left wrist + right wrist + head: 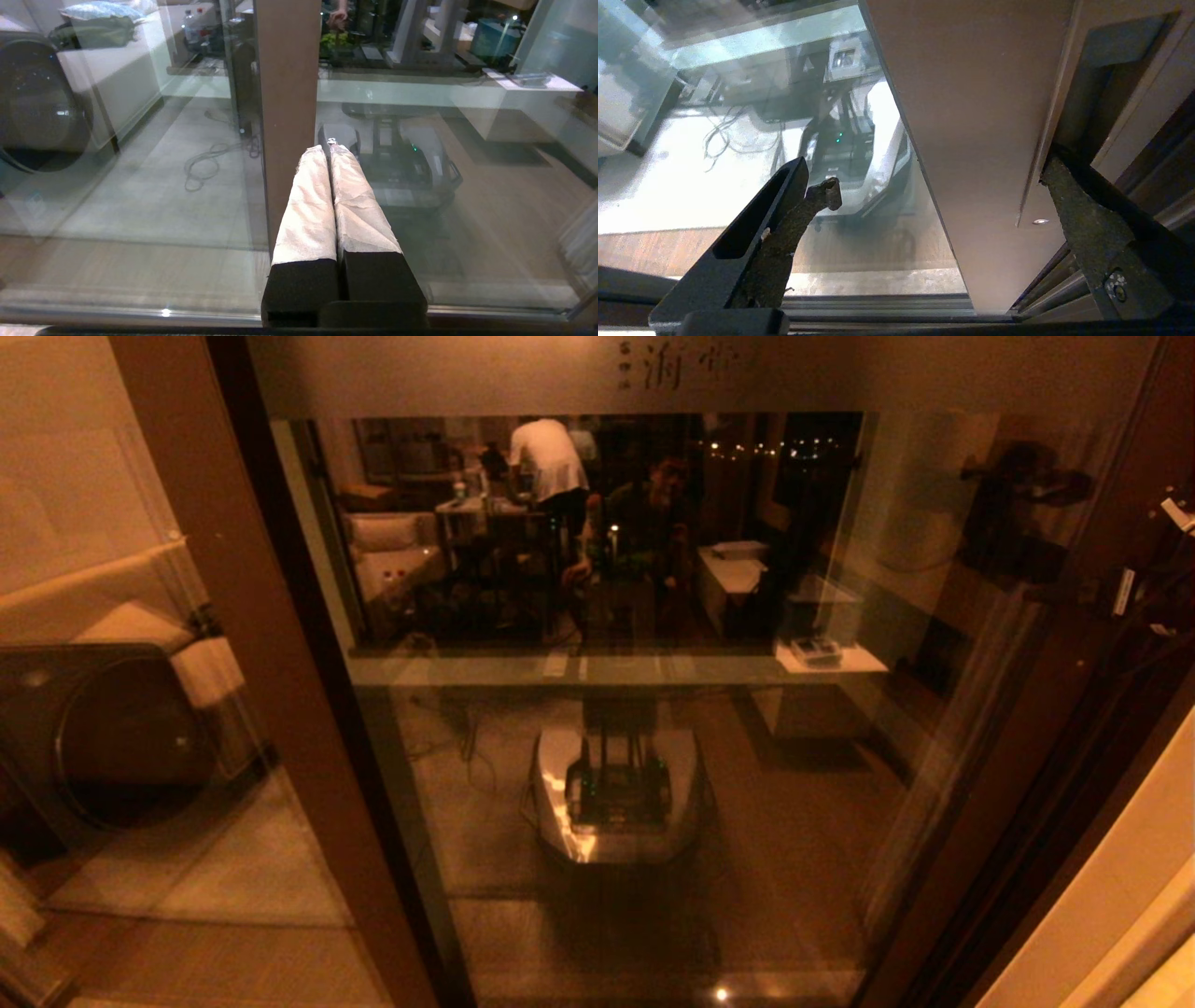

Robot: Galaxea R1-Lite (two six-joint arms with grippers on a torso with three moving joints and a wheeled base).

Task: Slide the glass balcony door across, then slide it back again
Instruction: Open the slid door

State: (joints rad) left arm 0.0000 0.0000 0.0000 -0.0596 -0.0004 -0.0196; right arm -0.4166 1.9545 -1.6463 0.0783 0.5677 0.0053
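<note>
A washing machine is seen behind the fixed pane at the far left. The left hand is held before a brown upright, its white-wrapped fingers pressed together on nothing. The glass balcony door fills the middle of the head view, its frosted band with characters at the top. At the right, the right hand is spread wide, its fingers set either side of the door's brown right upright.
</note>
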